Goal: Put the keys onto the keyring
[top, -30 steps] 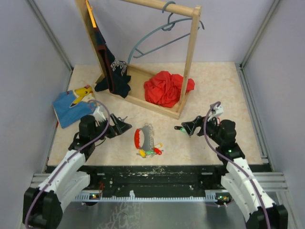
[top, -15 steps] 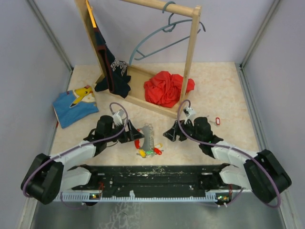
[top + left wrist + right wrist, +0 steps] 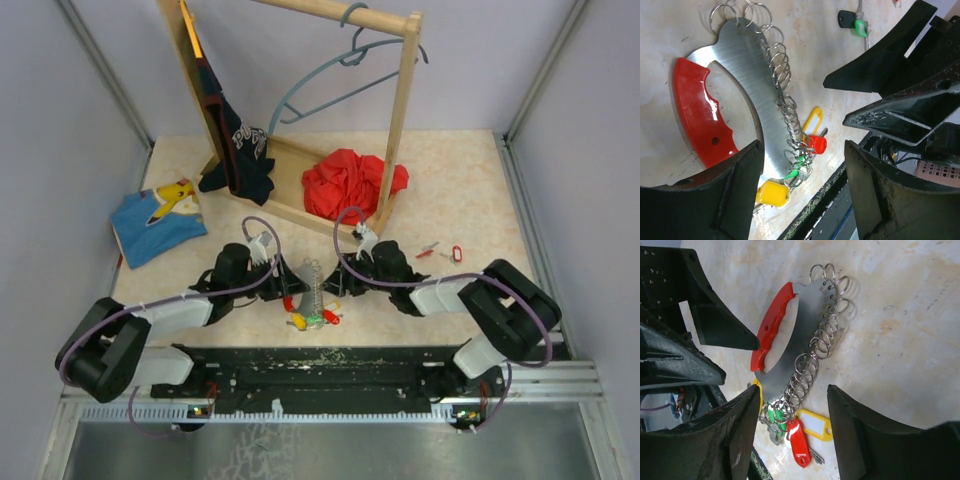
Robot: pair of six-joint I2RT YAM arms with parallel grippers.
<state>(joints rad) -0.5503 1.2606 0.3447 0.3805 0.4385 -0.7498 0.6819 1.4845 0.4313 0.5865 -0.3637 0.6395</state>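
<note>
The keyring point(image 3: 308, 292) lies on the table between my two grippers: a red curved handle point(image 3: 697, 117) on a silver plate, a row of wire rings point(image 3: 824, 327), and yellow, green and red tabs point(image 3: 800, 440) bunched at its near end. My left gripper point(image 3: 802, 187) is open, its fingers either side of the yellow tab point(image 3: 772, 193). Facing it from the other side, my right gripper point(image 3: 795, 427) is open around the tabs. Neither holds anything. A loose key with a green head point(image 3: 858, 26) lies beyond the ring. Another small key point(image 3: 428, 249) lies right of the right gripper point(image 3: 340, 284).
A wooden clothes rack point(image 3: 398, 130) with a blue hanger and a dark shirt stands at the back, with a red cloth point(image 3: 350, 183) on its base. A blue garment point(image 3: 155, 218) lies at the left. The table's black front edge point(image 3: 330, 360) runs just below the keyring.
Both arms have swung in from the sides to the keyring and dropped low. Their jaws have narrowed but stay apart.
</note>
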